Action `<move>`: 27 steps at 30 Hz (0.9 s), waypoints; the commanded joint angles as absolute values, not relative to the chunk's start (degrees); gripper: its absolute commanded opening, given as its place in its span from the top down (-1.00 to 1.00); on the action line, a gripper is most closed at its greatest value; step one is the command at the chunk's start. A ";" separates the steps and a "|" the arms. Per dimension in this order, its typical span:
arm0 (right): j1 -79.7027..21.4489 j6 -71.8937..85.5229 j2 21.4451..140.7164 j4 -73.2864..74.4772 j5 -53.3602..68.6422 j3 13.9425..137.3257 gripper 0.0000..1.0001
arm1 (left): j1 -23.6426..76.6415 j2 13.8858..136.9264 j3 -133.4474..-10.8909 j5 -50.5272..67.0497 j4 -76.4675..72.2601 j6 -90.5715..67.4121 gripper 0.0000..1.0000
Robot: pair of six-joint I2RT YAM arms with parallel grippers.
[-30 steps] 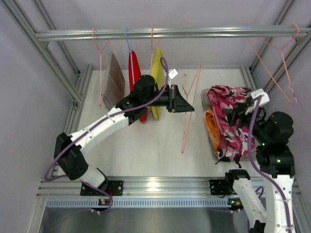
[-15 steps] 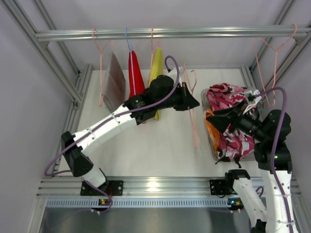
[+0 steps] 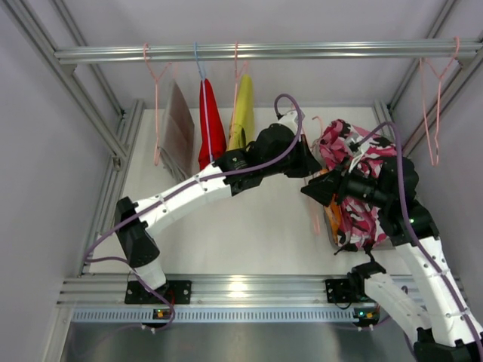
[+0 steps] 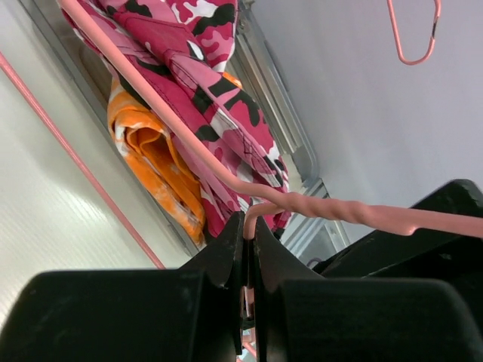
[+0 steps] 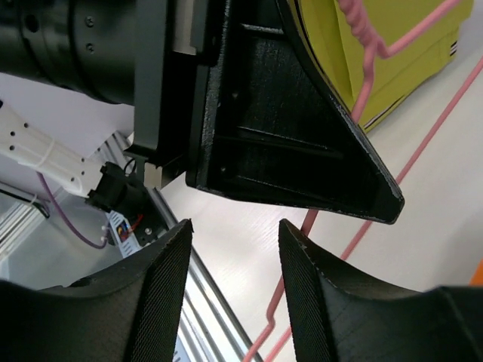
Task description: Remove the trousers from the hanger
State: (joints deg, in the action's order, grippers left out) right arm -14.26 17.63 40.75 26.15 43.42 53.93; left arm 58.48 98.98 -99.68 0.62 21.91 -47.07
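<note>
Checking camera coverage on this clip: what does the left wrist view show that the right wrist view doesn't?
Left wrist only: the pink camouflage cloth trousers and orange white-blotched cloth trousers, heaped together. Right wrist only: a yellow garment. Both: the open right gripper, the thin pink wire hanger and the black left gripper, shut on it in the left wrist view.
</note>
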 commanded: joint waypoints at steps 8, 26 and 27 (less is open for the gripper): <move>-16.61 14.07 36.32 24.79 34.99 55.80 0.11 | 59.41 97.74 -101.78 -0.88 20.21 -46.23 1.00; -18.01 6.68 40.25 32.71 28.12 53.62 -0.36 | 59.15 97.21 -103.27 3.25 18.72 -46.84 1.00; -18.19 6.85 40.51 32.00 28.04 53.00 -0.35 | 59.24 97.21 -103.27 3.43 18.63 -46.85 1.00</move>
State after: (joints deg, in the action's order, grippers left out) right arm -16.91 7.88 40.12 32.99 28.80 53.65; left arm 59.02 99.26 -100.51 2.28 21.93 -46.61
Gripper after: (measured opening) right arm 0.678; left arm 0.051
